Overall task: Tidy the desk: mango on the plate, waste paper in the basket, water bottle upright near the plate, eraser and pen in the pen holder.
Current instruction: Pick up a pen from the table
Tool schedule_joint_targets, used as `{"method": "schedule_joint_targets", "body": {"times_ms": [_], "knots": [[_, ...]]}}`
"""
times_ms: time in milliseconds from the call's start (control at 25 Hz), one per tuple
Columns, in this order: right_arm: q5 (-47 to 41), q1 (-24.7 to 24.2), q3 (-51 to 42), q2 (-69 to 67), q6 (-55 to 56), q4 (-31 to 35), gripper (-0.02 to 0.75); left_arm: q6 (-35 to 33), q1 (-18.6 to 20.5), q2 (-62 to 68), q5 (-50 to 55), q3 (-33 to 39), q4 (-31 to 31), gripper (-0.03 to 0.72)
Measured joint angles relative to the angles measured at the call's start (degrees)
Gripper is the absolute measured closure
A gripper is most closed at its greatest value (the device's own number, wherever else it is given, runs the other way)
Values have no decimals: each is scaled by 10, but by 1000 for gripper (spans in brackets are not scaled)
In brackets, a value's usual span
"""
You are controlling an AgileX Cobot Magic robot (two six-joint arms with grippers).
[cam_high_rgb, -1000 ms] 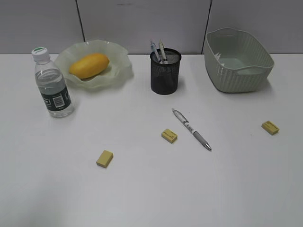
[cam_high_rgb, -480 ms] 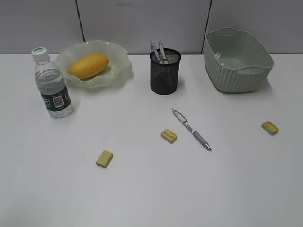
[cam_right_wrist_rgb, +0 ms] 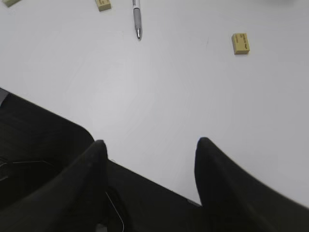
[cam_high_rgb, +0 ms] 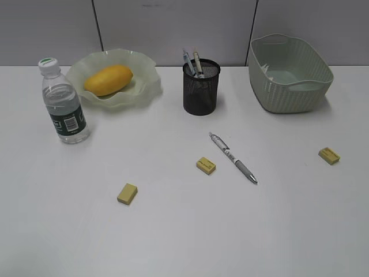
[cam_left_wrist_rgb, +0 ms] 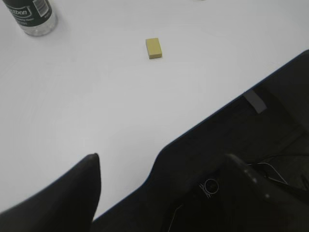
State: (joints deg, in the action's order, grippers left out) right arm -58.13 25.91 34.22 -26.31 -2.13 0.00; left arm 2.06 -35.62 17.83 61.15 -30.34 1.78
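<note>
The bottle (cam_high_rgb: 61,103) stands far left beside the plate (cam_high_rgb: 147,75). Both grippers, left (cam_left_wrist_rgb: 164,166) and right (cam_right_wrist_rgb: 150,147), gape wide and empty over the desk's (cam_high_rgb: 184,231) near edge. Farther off: mango (cam_high_rgb: 108,79) on plate, pens (cam_high_rgb: 192,62) in holder (cam_high_rgb: 200,89), white waste paper in basket (cam_high_rgb: 291,81).

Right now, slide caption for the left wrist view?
Open left gripper hovering over white desk, yellow rectangular eraser ahead.
</note>
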Motion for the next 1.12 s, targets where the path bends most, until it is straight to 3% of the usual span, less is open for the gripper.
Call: {"method": "schedule_joint_targets", "body": {"times_ms": [400,800,1120], "knots": [[74,0,90,-336,-2,-7,278,0,0,0,0,0,1,102],[47,0,298,-641,-30,-8,278,-1,0,0,0,0,1,102],[31,0,434,-797,-44,-9,280,-1,0,0,0,0,1,101]]}}
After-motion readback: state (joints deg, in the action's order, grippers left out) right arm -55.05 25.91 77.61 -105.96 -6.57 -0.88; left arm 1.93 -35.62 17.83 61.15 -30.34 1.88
